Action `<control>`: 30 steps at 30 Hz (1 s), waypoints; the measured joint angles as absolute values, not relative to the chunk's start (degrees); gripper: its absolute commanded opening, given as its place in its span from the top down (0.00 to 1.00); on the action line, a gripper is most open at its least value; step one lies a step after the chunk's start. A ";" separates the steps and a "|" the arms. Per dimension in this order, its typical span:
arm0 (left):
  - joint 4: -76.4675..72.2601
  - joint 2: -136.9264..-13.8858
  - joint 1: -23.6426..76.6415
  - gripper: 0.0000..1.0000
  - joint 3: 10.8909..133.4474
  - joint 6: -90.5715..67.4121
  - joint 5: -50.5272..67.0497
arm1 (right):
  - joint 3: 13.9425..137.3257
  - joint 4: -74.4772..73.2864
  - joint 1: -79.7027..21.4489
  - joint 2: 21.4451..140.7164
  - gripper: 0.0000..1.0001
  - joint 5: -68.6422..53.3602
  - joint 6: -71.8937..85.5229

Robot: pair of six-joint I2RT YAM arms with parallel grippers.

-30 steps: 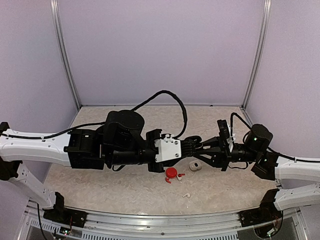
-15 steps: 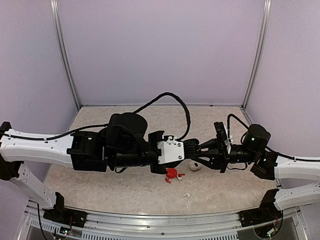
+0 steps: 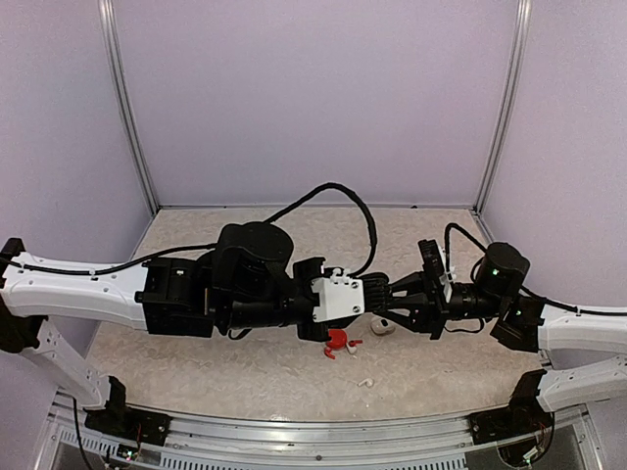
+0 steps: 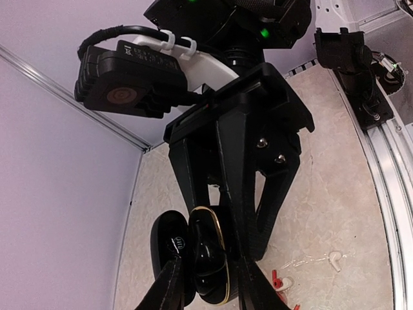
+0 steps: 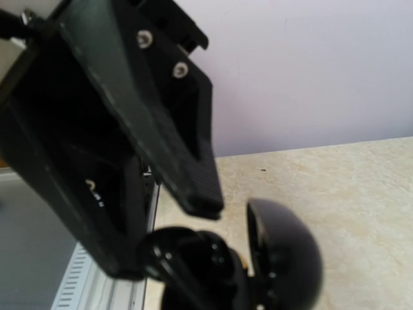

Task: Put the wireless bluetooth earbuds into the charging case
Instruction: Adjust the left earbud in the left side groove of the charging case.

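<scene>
The black charging case [image 4: 210, 258] stands open in mid-air, its gold-rimmed body beside its lid [image 4: 169, 240]. My left gripper [image 4: 210, 281] is shut on it from both sides. My right gripper [image 3: 394, 302] meets it nose to nose, part open, with its tips [image 4: 255, 248] at the open body. In the right wrist view a glossy black rounded piece, seemingly a black earbud [image 5: 187, 258], sits at those tips next to the lid [image 5: 284, 258]. A white earbud [image 3: 364, 381] lies loose on the table near the front.
Below the joined grippers a red case [image 3: 336, 339] and a white case [image 3: 381, 325] lie on the beige table [image 3: 245, 367]. Purple walls close off the back and both sides. A metal rail [image 3: 323, 431] runs along the near edge.
My left arm has edged the black case slightly to the right, against the right gripper. The right gripper has shifted slightly left. Things on the table have not moved.
</scene>
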State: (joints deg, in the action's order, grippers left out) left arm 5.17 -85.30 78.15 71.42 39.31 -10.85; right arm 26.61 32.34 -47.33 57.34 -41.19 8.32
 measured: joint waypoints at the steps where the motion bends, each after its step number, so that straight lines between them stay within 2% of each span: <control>1: 5.17 -85.34 78.15 0.70 71.42 39.31 -10.85 | 26.63 32.34 -47.42 57.34 1.00 -41.17 8.27; 19: 5.26 -85.60 78.17 0.81 71.46 39.24 -10.90 | 27.42 29.36 -48.38 57.60 1.00 -40.60 5.63; 30: 6.90 -85.67 78.19 0.83 72.10 38.98 -10.28 | 28.32 26.39 -49.15 57.60 1.00 -39.88 2.13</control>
